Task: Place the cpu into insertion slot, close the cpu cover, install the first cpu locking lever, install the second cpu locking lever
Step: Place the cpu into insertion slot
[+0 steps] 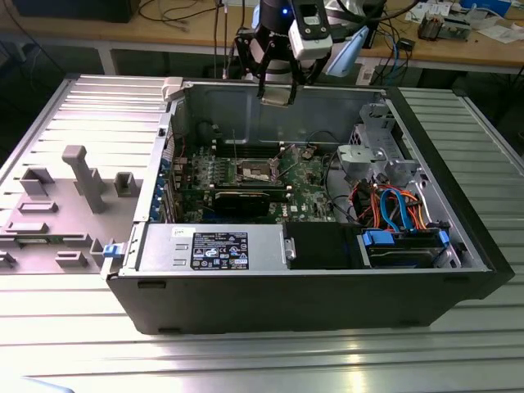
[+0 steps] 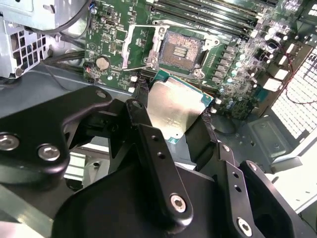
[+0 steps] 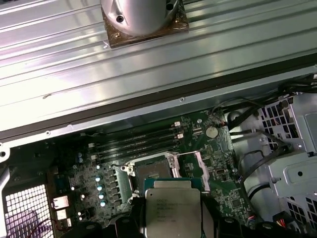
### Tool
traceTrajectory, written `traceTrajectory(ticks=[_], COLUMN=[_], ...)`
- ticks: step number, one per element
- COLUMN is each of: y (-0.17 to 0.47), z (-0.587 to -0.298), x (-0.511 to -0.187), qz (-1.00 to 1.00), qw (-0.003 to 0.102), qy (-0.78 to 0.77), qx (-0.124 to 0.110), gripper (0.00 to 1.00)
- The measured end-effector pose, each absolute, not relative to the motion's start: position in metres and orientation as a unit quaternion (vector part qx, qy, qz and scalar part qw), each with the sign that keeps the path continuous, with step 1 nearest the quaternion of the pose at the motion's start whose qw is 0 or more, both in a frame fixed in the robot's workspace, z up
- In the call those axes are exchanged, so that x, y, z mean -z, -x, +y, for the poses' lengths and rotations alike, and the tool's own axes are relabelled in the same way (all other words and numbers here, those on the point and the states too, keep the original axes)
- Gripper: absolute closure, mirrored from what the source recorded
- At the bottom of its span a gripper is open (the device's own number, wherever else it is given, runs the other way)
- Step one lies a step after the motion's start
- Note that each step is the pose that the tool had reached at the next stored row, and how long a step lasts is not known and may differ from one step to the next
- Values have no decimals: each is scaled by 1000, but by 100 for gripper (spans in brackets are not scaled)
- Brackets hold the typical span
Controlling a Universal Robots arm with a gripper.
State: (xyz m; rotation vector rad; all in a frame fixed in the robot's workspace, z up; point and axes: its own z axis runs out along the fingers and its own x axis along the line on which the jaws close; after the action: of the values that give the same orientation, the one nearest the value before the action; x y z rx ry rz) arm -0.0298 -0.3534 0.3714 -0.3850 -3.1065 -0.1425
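Within the claw (image 2: 174, 113), cpu (image 2: 171, 104) (clamped), clear of insertion slot (image 2: 180, 51)

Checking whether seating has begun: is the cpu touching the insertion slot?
Apart. In the second wrist view the cpu is clamped in the claw with the insertion slot bare beyond it; the exterior view has the claw well above the motherboard.

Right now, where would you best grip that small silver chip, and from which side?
By two opposite edges, coming from above its flat metal top. The cpu is a thin flat square, and the gripper holds it that way, one finger on each edge, above the insertion slot.
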Motion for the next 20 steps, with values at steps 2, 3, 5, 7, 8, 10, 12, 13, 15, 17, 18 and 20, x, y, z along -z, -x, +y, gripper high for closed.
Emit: traceTrajectory(ticks=[2,3,5,7,8,10,12,13,15,17,18,20], y=[32,32,32,32,32,33,34,35,36,36,36,36], z=[-353,-354,-354,-353,-351,-347,-344,-344,-343,-343,-343,-343], x=[-371,-371,-371,-370,-370,-369,-368,-367,-365,-362,-361,-361], qz=[-991,-991,-990,-987,-987,-987,-987,-987,-985,-981,-981,-980], qw=[4,4,3,3,3,3,3,3,3,2,2,1], qy=[123,125,137,151,154,154,155,157,168,186,190,194], qx=[45,45,45,45,46,45,45,45,45,45,45,45], gripper=[45,45,45,45,45,45,45,45,45,45,45,45])
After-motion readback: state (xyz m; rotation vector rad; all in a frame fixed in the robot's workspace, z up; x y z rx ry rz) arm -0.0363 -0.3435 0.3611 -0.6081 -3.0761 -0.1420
